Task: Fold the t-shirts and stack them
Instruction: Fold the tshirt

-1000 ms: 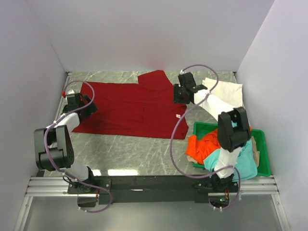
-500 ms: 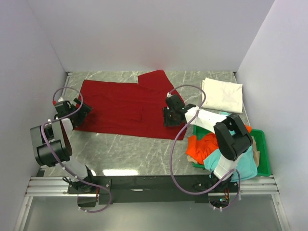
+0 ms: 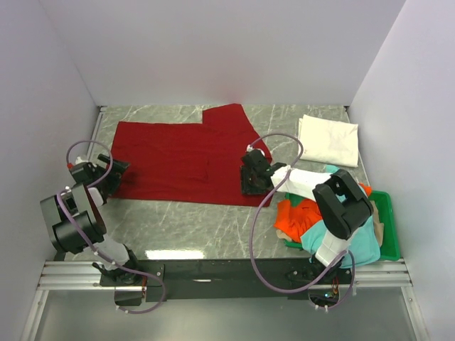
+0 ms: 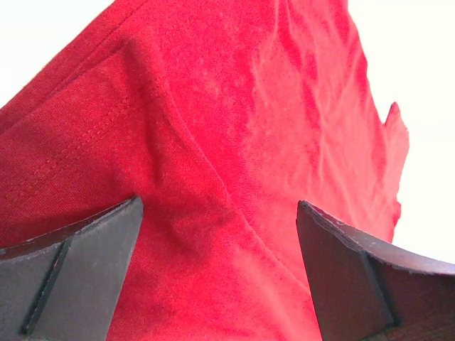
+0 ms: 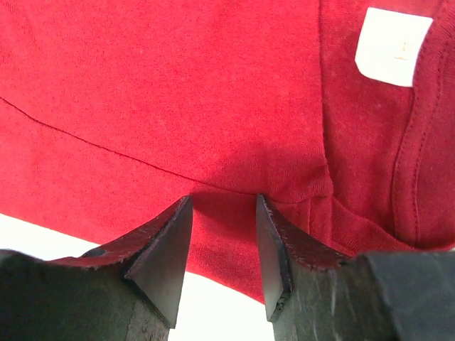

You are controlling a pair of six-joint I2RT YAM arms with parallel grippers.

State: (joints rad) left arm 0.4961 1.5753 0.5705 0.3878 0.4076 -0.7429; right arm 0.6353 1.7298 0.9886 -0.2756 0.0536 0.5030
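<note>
Crosswise, dark red t-shirt (image 3: 185, 153), long axis left-right, collar end rightward.

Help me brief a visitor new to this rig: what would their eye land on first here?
First, the big dark red t-shirt spread flat on the marble table, the left gripper wide open at its left edge, the right gripper over its near right corner. Then the orange t-shirt and teal t-shirt heaped in the green tray at near right, with the white t-shirt folded beyond it.
</note>
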